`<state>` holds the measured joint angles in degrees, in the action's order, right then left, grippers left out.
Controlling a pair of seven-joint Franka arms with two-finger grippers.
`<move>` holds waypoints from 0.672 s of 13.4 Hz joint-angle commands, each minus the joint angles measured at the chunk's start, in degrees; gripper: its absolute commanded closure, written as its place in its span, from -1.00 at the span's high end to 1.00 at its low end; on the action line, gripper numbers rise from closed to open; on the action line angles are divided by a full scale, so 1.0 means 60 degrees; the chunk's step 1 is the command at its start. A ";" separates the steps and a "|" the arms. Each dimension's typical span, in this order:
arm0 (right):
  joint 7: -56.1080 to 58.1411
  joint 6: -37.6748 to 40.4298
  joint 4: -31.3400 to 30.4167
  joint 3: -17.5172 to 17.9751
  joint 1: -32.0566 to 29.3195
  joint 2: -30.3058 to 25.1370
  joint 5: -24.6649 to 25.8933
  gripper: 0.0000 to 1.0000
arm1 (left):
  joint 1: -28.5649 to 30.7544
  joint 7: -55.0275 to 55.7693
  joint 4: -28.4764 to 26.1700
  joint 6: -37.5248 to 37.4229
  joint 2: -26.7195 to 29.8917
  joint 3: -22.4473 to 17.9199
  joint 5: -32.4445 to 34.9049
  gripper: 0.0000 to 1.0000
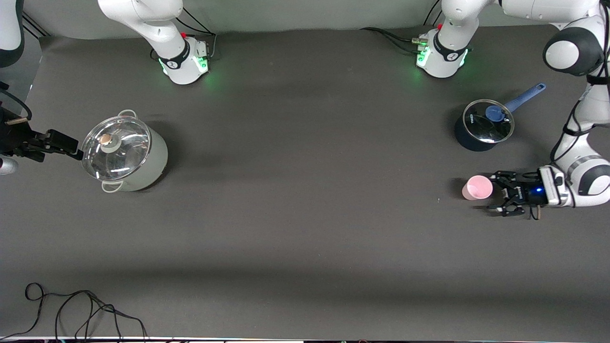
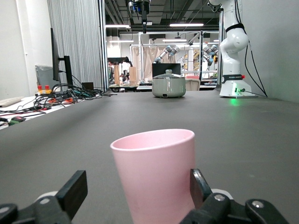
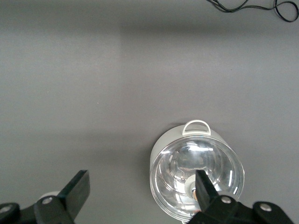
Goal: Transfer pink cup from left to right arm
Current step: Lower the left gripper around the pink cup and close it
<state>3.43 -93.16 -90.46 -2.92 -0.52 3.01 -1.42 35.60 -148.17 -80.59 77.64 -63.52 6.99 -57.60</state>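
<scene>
While pink cup (image 1: 477, 187) is standing upright on surface (image 1: 305, 214), left gripper (image 1: 499, 195) jaws are gaping at its 3 o'clock; right gripper (image 1: 76, 148), jaws released, is waiting over lidded pot (image 1: 125, 151).

Dark grey table (image 1: 305, 214). Grey curtain (image 2: 74, 42) at 10 o'clock, wrist view. Ceiling strip lights (image 2: 187, 24) at 12 o'clock, on.

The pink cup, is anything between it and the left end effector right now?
Nothing visible. The pink cup stands upright on the table, and the left end effector, jaws open, is right beside it with no object in between.
</scene>
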 commanded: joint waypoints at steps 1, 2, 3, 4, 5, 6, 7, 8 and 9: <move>0.0205 0.0220 0.0135 0.0047 -0.0001 -0.0063 0.0090 1.00 | -0.0249 -0.0295 -0.0132 0.0199 0.0011 -0.0081 -0.0317 0.95; 0.0205 0.0220 0.0135 0.0047 -0.0015 -0.0063 0.0090 1.00 | -0.0308 -0.0295 -0.0205 0.0258 0.0011 -0.0081 -0.0404 0.95; 0.0205 0.0220 0.0135 0.0047 -0.0015 -0.0063 0.0090 1.00 | -0.0323 -0.0295 -0.0263 0.0273 0.0011 -0.0081 -0.0449 0.95; 0.0205 0.0220 0.0135 0.0047 -0.0015 -0.0063 0.0090 1.00 | -0.0353 -0.0295 -0.0278 0.0288 -0.0004 -0.0081 -0.0464 0.95; 0.0205 0.0220 0.0135 0.0033 -0.0015 -0.0063 0.0090 1.00 | -0.0396 -0.0309 -0.0279 0.0288 -0.0004 -0.0081 -0.0464 0.95; 0.0220 0.0220 0.0150 0.0033 -0.0015 -0.0063 0.0075 0.99 | -0.0469 -0.0295 -0.0279 0.0288 -0.0004 -0.0081 -0.0478 0.95; 0.0220 0.0220 0.0150 0.0033 -0.0015 -0.0048 0.0090 1.00 | -0.0543 -0.0309 -0.0293 0.0288 -0.0004 -0.0081 -0.0580 0.96; 0.0220 0.0220 0.0135 0.0033 -0.0015 -0.0048 0.0075 1.00 | -0.0616 -0.0309 -0.0351 0.0288 -0.0004 -0.0081 -0.0624 0.96; 0.0205 0.0220 0.0135 0.0033 -0.0015 -0.0048 0.0075 1.00 | -0.0675 -0.0309 -0.0381 0.0288 -0.0004 -0.0081 -0.0668 0.96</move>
<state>3.52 -93.12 -90.42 -2.78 -0.52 3.01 -1.42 32.92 -148.59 -81.57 78.88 -63.89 7.00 -59.90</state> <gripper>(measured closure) 0.000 0.018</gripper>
